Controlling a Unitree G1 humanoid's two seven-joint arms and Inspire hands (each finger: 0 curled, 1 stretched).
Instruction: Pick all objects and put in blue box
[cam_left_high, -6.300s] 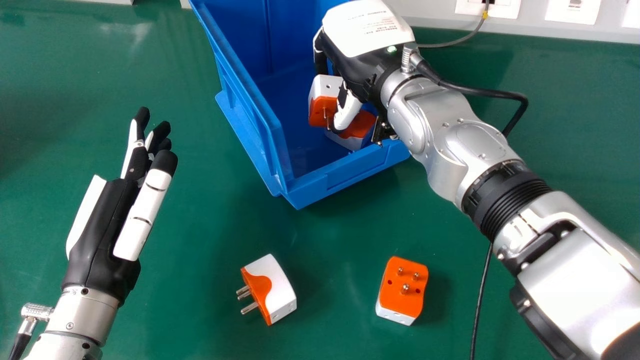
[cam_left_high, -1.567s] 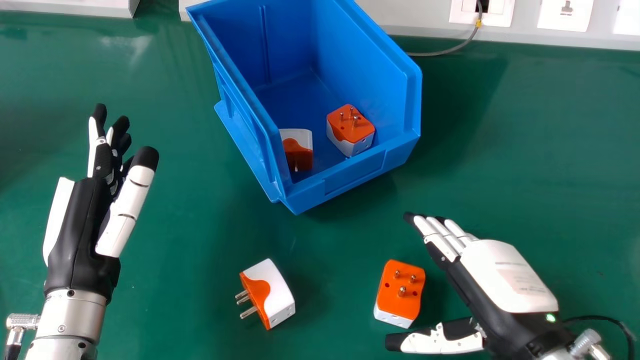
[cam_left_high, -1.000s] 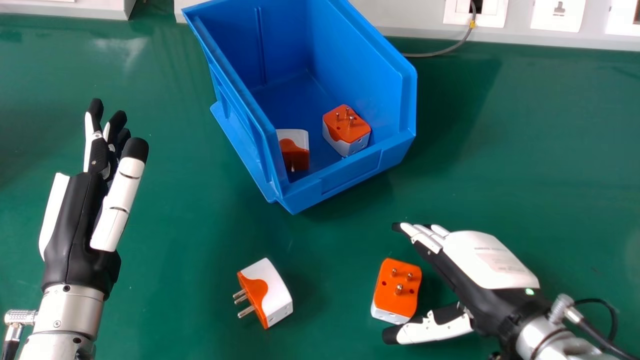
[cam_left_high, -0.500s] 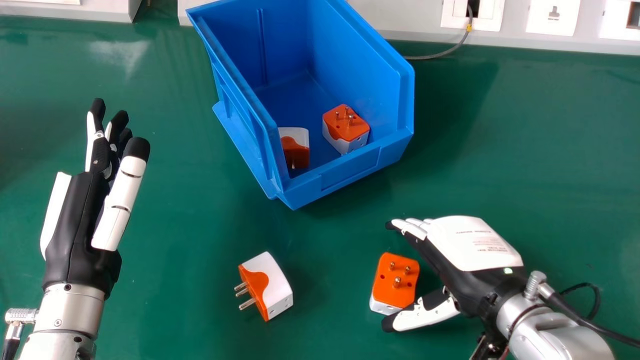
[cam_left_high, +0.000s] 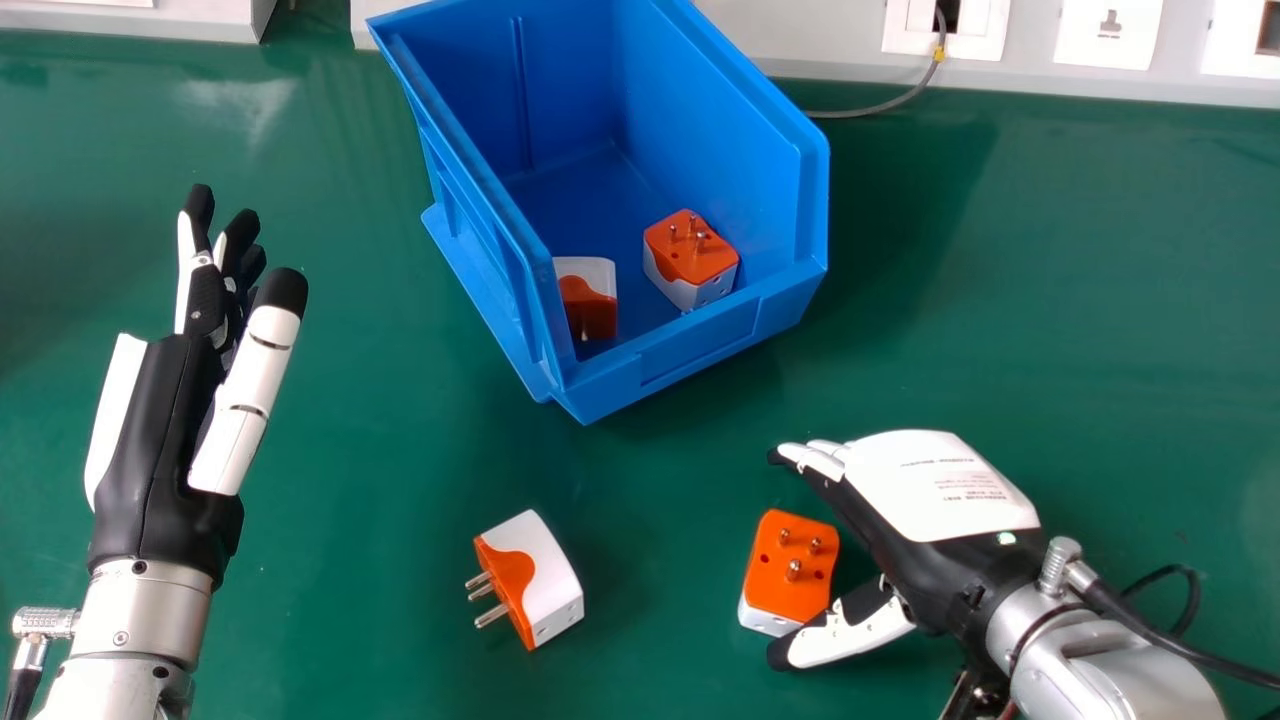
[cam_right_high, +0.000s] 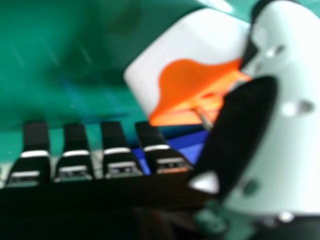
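Observation:
In the head view my right hand (cam_left_high: 925, 500) is open at the lower right, its thumb and fingers on either side of an orange-and-white plug adapter (cam_left_high: 792, 565) that stands pins up on the table. The right hand view has the adapter (cam_right_high: 200, 65) beside my thumb (cam_right_high: 287, 115). A second adapter (cam_left_high: 545, 580) lies on its side at lower centre. Inside the blue box (cam_left_high: 700, 345) are two more adapters, one pins up (cam_left_high: 690, 258) and one (cam_left_high: 590, 298) against the near left wall. My left hand (cam_left_high: 165, 430) is open over the table at the left.
The green table (cam_left_high: 380, 560) extends around the box. Behind it runs a white wall panel with sockets (cam_left_high: 1108, 32), and a grey cable (cam_left_high: 880, 108) hangs from one of them. A black cable (cam_left_high: 1190, 650) trails from my right wrist.
My right hand has come out of the box, leaving an adapter inside, and moved down to the adapter at lower right. My left hand has shifted a little leftward.

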